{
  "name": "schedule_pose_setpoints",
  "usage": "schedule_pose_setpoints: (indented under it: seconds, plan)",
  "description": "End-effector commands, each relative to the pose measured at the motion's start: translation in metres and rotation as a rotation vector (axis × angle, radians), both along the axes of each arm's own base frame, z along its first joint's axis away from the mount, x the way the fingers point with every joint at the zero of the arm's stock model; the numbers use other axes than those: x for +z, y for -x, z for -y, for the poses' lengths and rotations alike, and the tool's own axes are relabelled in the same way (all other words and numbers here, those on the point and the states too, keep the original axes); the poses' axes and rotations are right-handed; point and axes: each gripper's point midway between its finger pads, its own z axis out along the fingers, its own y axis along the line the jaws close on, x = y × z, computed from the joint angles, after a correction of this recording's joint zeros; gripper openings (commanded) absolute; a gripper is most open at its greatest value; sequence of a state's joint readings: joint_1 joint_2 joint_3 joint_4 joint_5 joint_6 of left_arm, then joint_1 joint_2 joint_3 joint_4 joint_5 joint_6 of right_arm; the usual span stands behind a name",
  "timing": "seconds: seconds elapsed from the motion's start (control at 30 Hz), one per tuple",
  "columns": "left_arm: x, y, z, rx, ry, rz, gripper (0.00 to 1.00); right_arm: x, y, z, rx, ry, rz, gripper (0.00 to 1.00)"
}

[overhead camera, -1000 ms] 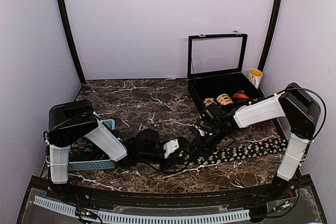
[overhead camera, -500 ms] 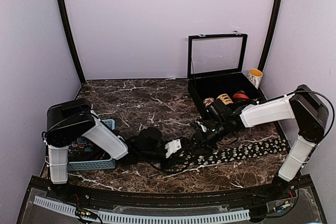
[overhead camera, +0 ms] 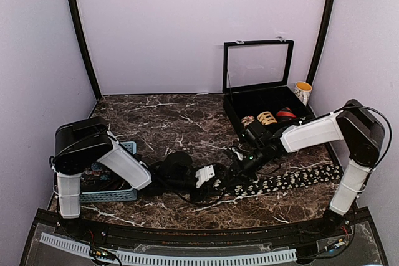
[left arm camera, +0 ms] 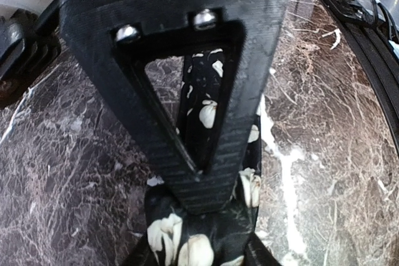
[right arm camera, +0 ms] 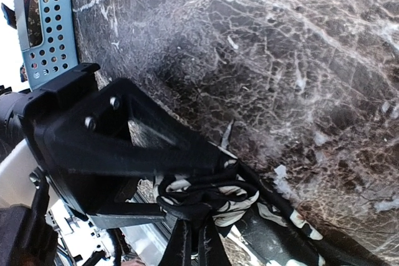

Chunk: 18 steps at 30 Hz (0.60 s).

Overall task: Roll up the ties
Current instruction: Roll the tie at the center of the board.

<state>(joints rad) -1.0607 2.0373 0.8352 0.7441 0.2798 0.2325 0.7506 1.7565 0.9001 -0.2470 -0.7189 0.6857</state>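
Ann: Where is the long black fabric tie with white flower prints?

Ben: It lies flat on the brown marble tabletop, in front of the black case with the glass lid. One end is bunched up, out in front of the case's left corner, where the two arms meet.

Ann: What has just changed?

Ben: The right tool let go for a moment and then closed again. Now its two fingers are pressed together on the bunched end of the tie.

Ann: And the left tool?

Ben: It sits right by the same end, with one finger over the cloth. The pictures do not show if its fingers are apart or together.

Ann: Did the tie move?

Ben: The long flat part has stayed where it was.

Ann: So what does that mean?

Ben: It looks like the right tool took a fresh hold so it can turn the end once more. Only a small part is wound. Most of the tie has yet to be rolled.

Ann: Are any done?

Ben: A tan rolled tie and a red rolled tie sit inside the case.
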Motion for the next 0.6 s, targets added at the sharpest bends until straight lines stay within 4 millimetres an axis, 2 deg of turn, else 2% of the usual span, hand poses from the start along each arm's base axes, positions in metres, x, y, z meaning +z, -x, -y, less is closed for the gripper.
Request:
schedule_pose_setpoints:
  seconds: [0.0, 0.07, 0.17, 0.27, 0.33, 0.4, 0.5, 0.57]
  plan:
    - [-0.052, 0.02, -0.044, 0.059, -0.199, -0.118, 0.48, -0.013, 0.005, 0.006, 0.017, 0.052, 0.003, 0.0]
    - [-0.034, 0.012, -0.042, 0.101, -0.14, -0.089, 0.58, -0.015, 0.007, 0.009, 0.017, 0.059, 0.003, 0.0]
    - [-0.004, 0.006, -0.041, 0.129, -0.037, -0.032, 0.82, -0.019, 0.009, 0.013, 0.014, 0.072, 0.005, 0.0]
    - [0.026, 0.006, -0.037, 0.118, 0.065, 0.008, 0.98, -0.022, 0.009, 0.017, 0.01, 0.085, 0.008, 0.0]
    - [0.038, -0.001, -0.037, 0.182, 0.111, -0.007, 0.99, -0.024, 0.009, 0.02, 0.004, 0.092, 0.008, 0.0]
    - [0.04, -0.012, -0.038, 0.263, 0.135, -0.089, 0.99, -0.025, 0.009, 0.023, -0.004, 0.097, 0.007, 0.0]
    - [0.04, 0.002, -0.029, 0.131, 0.165, -0.209, 0.99, -0.028, 0.009, 0.028, -0.016, 0.105, 0.003, 0.0]
    - [0.04, 0.005, -0.024, 0.085, 0.18, -0.219, 0.99, -0.03, 0.008, 0.031, -0.024, 0.11, 0.002, 0.0]
